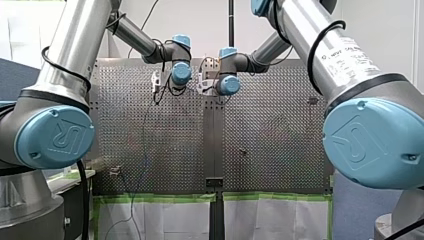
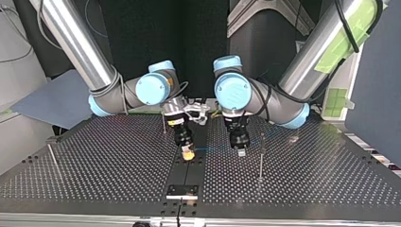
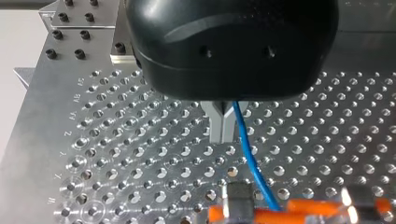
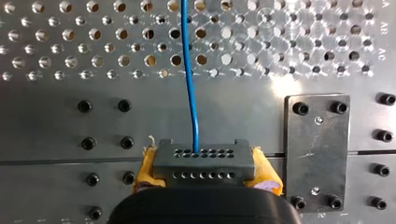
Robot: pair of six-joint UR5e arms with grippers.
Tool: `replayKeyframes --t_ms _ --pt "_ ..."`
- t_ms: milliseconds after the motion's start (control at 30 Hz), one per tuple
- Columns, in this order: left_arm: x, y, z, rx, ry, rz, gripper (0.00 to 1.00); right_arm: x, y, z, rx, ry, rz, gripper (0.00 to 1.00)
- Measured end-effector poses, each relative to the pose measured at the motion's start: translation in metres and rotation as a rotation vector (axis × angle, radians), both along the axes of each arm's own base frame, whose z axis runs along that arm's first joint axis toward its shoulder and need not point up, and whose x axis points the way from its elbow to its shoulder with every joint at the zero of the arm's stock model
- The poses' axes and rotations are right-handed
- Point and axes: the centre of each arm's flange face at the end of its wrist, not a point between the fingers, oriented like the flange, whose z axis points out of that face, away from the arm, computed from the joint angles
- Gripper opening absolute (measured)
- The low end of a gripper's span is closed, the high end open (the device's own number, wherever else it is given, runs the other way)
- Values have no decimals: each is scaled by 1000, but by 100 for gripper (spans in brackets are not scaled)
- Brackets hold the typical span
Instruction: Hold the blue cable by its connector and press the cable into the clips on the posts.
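Plainly my right claw point(image 4: 205, 173), with its yellow pads, is clamped on the dark grey plastic connector point(image 4: 205, 158) with rows of small holes. The thin blue cable point(image 4: 189, 70) runs straight out of the connector, low over the perforated metal desk point(image 2: 108, 165), toward my left claw point(image 3: 223, 125). That claw's metal fingers point(image 3: 217, 126) stand together. The cable comes out just beside them, and I cannot tell whether it is pinched.

The step in hand looks like readying the stretch between the claws for a clip. To do it well, I judge, the connector grip should be square and the cable lightly taut. The cable should then come sideways onto the clip rather than be dragged along it.

A thin upright metal post point(image 2: 260, 158) stands just beside my left claw, at the top view's right; its clip is too small to make out. Another post point(image 2: 164, 124) stands behind my right claw. Room is tight between the claws and next to that near post. Toward the desk's near edge in the top view there is more room to swing.
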Motion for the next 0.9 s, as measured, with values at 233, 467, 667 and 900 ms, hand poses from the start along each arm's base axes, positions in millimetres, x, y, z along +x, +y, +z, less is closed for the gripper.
replayKeyframes --t_ms 233,467,667,900 --pt "-7 -9 -2 -12 7 -10 0 -9 -2 -10 55 9 -15 0" --pt "-9 -24 -26 -7 43 -28 0 -25 -4 -35 100 41 -56 0" --pt "-10 -34 -59 4 100 -41 0 -39 -8 -51 125 63 -89 0" --pt "-16 -35 -93 11 125 -48 0 -54 -10 -72 152 97 -124 0"
